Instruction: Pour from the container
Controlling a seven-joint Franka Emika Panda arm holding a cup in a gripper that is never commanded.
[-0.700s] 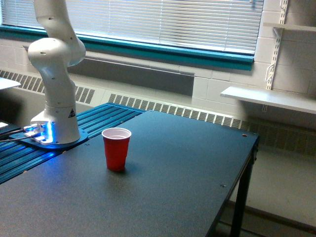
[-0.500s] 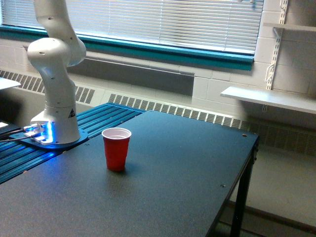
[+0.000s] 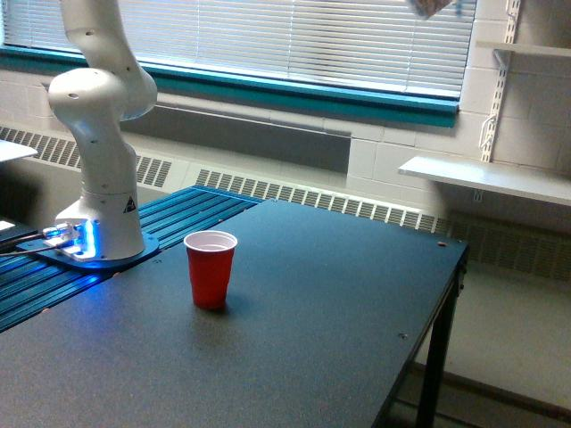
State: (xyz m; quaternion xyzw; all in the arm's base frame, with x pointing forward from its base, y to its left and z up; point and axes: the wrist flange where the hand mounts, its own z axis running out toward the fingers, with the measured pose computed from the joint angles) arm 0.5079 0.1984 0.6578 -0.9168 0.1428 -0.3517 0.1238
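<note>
a sliver of the container (image 3: 434, 6), pinkish and blurred, showed at the top edge of the frame, high and well to the right of the red cup (image 3: 211, 268) standing upright near the left of the dark table (image 3: 339, 312). the cup looked empty, white inside. the gripper lay out of frame, its hold impossible to tell. the arm (image 3: 96, 134) rose at far left.

Institutional lab room: cinder-block wall (image 3: 401, 160), window blinds (image 3: 294, 36), baseboard heater (image 3: 312, 196), wall shelves (image 3: 486, 178).
</note>
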